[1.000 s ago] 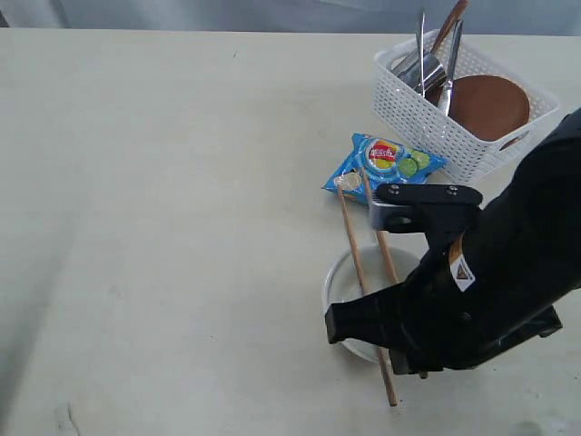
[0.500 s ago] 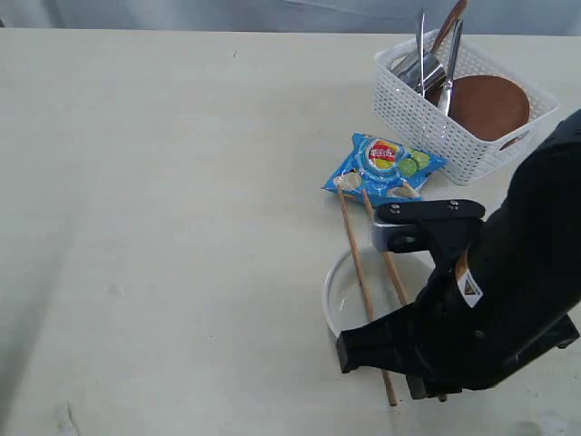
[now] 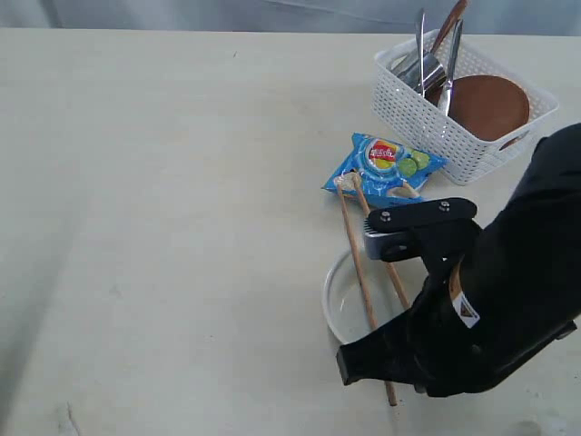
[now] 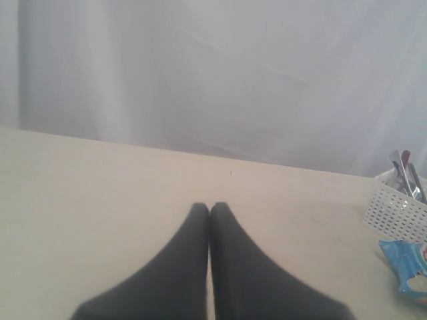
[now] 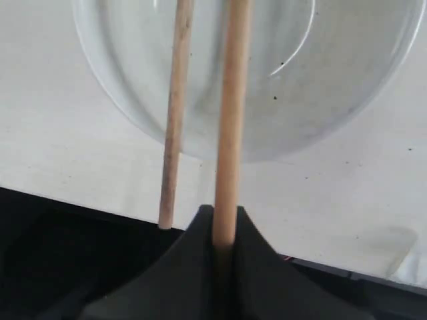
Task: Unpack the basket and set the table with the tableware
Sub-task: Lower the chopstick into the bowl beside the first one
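Chopsticks (image 3: 361, 272): my right fingers (image 5: 225, 223) are pinched shut on one stick of the pair, with the other lying loose just beside it. Both sticks cross over the white bowl (image 3: 340, 309) on the counter (image 3: 182, 227), their far ends reaching the edge of the blue snack bag (image 3: 386, 163). My left fingers (image 4: 210, 208) are pressed together on nothing over the counter, and beyond the bag stands the basket (image 3: 413, 113), holding the brown plate (image 3: 486, 104), steel cup (image 3: 425, 73) and upright cutlery (image 3: 420, 41).
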